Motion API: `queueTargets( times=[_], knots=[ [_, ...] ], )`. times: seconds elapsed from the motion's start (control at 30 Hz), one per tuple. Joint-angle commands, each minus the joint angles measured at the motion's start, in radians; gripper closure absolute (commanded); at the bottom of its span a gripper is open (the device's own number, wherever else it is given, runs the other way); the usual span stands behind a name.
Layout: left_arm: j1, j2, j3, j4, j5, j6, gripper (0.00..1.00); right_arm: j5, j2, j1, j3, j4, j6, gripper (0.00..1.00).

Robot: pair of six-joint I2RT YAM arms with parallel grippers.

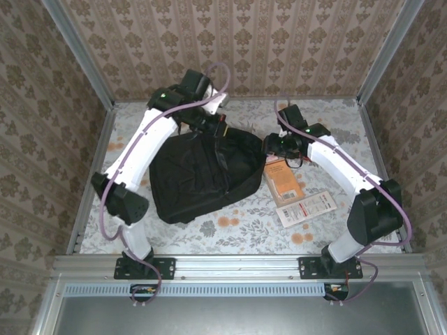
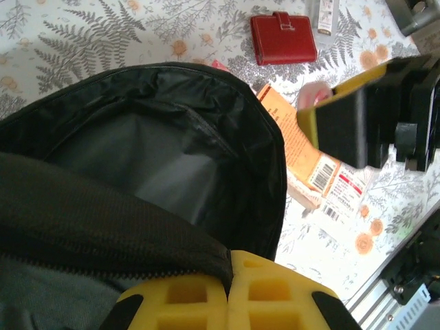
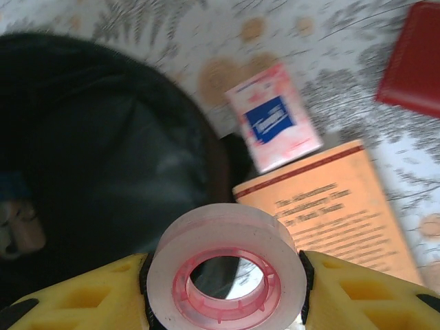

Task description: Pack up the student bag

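Observation:
The student bag (image 1: pixel 199 174), a large black backpack, lies mid-table with its mouth facing right. My left gripper (image 1: pixel 215 127) is shut on the bag's upper rim; in the left wrist view the yellow pads (image 2: pixel 230 289) pinch the black zipper edge, holding the dark opening (image 2: pixel 158 151) wide. My right gripper (image 1: pixel 271 145) hovers at the bag's mouth, shut on a clear tape roll with a pink core (image 3: pixel 227 265). The tape roll (image 2: pixel 311 93) hangs just outside the rim, over an orange book.
An orange book (image 1: pixel 283 183) lies right of the bag, with a white and red packet (image 1: pixel 307 208) beside it. A pink and blue tissue pack (image 3: pixel 273 124) sits by the bag's rim. A red wallet (image 2: pixel 282 38) lies further back. Wallpapered walls enclose the table.

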Motion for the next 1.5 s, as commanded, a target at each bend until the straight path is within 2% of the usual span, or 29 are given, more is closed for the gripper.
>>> queueTargets(
  times=[0.0, 0.2, 0.4, 0.57, 0.67, 0.77, 0.87, 1.03, 1.17, 1.33, 1.47],
  knots=[
    [-0.05, 0.079, 0.171, -0.116, -0.018, 0.072, 1.0, -0.039, -0.013, 0.059, 0.016, -0.003, 0.007, 0.47],
    [-0.093, 0.072, 0.223, -0.113, -0.075, 0.085, 1.0, -0.025, -0.029, 0.189, -0.029, 0.006, 0.033, 0.47],
    [-0.085, -0.001, 0.186, -0.108, -0.113, 0.109, 1.0, -0.128, 0.033, 0.312, -0.018, 0.109, 0.173, 0.47],
    [-0.028, -0.087, 0.129, -0.099, -0.147, 0.11, 1.0, -0.215, 0.087, 0.411, 0.003, 0.256, 0.357, 0.47],
    [0.026, -0.141, 0.087, -0.07, -0.121, 0.1, 1.0, -0.246, 0.121, 0.468, 0.007, 0.338, 0.445, 0.47],
    [0.056, -0.167, 0.06, -0.055, -0.077, 0.086, 1.0, -0.249, 0.183, 0.518, 0.069, 0.334, 0.47, 0.47],
    [0.053, -0.19, -0.002, -0.039, -0.041, 0.074, 1.0, -0.187, 0.184, 0.523, 0.054, 0.352, 0.504, 0.47],
    [0.054, -0.306, -0.287, 0.113, 0.069, -0.009, 1.0, -0.069, 0.169, 0.504, 0.015, 0.346, 0.528, 0.44],
    [0.068, -0.384, -0.45, 0.234, 0.127, -0.065, 1.0, -0.007, 0.177, 0.48, -0.022, 0.372, 0.583, 0.43],
    [0.114, -0.438, -0.538, 0.333, 0.188, -0.129, 1.0, 0.008, 0.206, 0.446, -0.057, 0.476, 0.658, 0.42],
    [0.149, -0.447, -0.538, 0.39, 0.257, -0.191, 1.0, -0.022, 0.268, 0.42, 0.001, 0.496, 0.693, 0.41]
  ],
)
